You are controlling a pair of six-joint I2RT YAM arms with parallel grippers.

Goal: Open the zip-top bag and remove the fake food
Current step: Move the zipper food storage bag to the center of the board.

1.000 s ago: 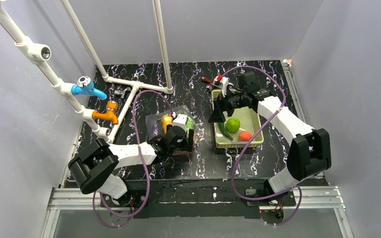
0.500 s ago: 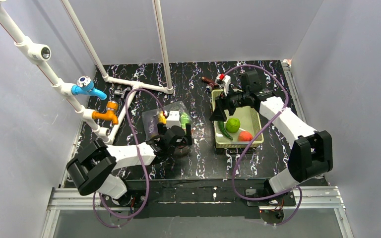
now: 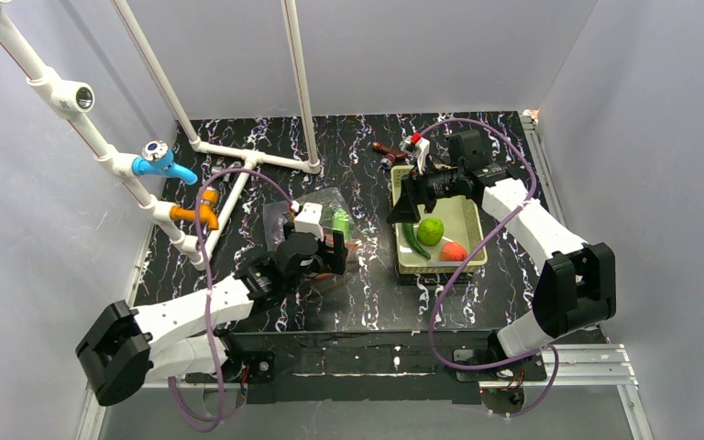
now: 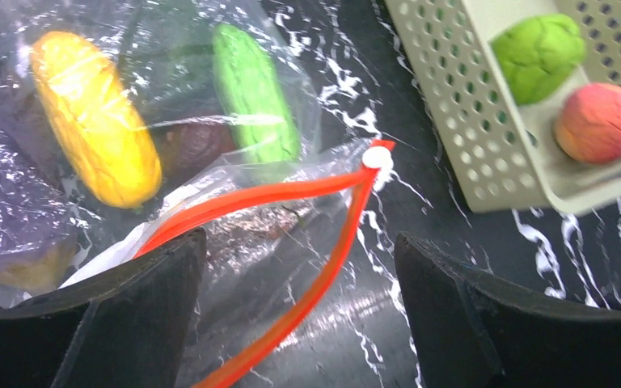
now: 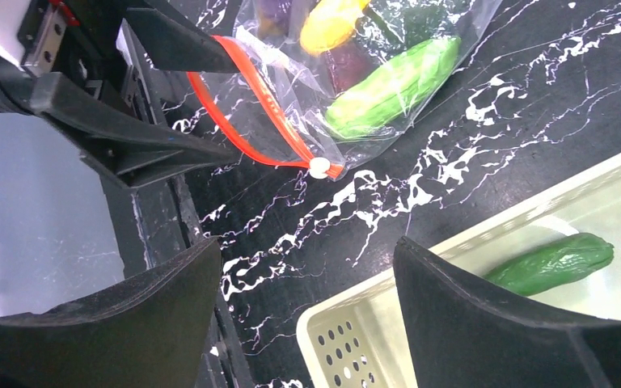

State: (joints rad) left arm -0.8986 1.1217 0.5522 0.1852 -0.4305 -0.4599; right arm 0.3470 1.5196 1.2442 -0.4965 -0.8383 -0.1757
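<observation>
The zip-top bag [image 3: 323, 207] lies crinkled left of the basket, its red-orange zipper strip [image 4: 291, 192] parted into a loop. Inside it I see fake food: a yellow piece [image 4: 93, 121], a green piece [image 4: 255, 89] and something purple [image 4: 8, 210]. My left gripper [image 4: 297, 242] is open at the bag's mouth. One zipper strip runs between its fingers, ungripped. A green round fruit [image 3: 430, 231], a tomato [image 3: 453, 250] and a cucumber [image 5: 554, 263] lie in the basket [image 3: 473, 216]. Above the basket's left edge my right gripper [image 5: 307, 250] hangs open and empty.
A white pipe frame [image 3: 238, 156] with a blue tap [image 3: 165, 163] and an orange tap [image 3: 192, 213] fills the back left. A brown object with a handle [image 3: 387, 149] lies behind the basket. Grey walls enclose the dark marbled table [image 3: 376, 293].
My left arm's elbow has swung out to the near left and its gripper drew back off the bag, jaws wider. The bag's mouth now gapes. The right arm barely moved.
</observation>
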